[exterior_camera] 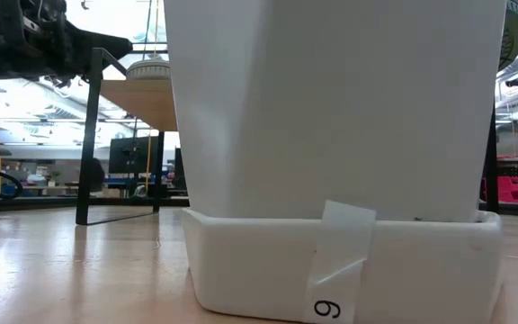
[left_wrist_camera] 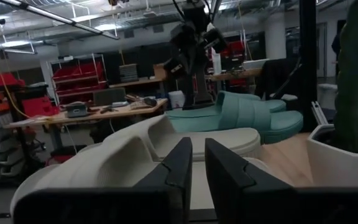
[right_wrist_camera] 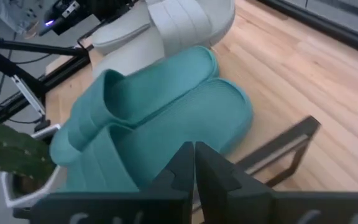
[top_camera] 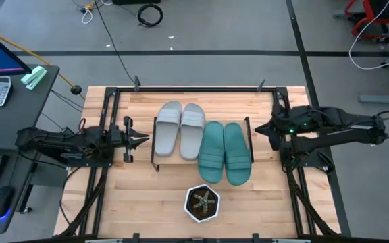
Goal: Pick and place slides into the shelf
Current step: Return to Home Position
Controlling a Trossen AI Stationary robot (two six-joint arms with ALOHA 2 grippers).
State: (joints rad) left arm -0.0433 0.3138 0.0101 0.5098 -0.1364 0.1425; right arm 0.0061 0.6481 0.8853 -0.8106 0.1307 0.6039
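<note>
Four slides (top_camera: 202, 140) side by side on the shelf (top_camera: 155, 145), lengthwise front-to-back. Left gripper (top_camera: 139, 140) slightly parted, right gripper (top_camera: 261, 128) closed, both empty.

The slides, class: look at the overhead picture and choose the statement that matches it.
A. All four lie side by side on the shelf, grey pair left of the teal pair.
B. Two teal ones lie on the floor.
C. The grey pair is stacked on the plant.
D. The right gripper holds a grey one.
A: the grey slides and the teal slides lie side by side on the shelf, with both grippers off to the sides.
</note>
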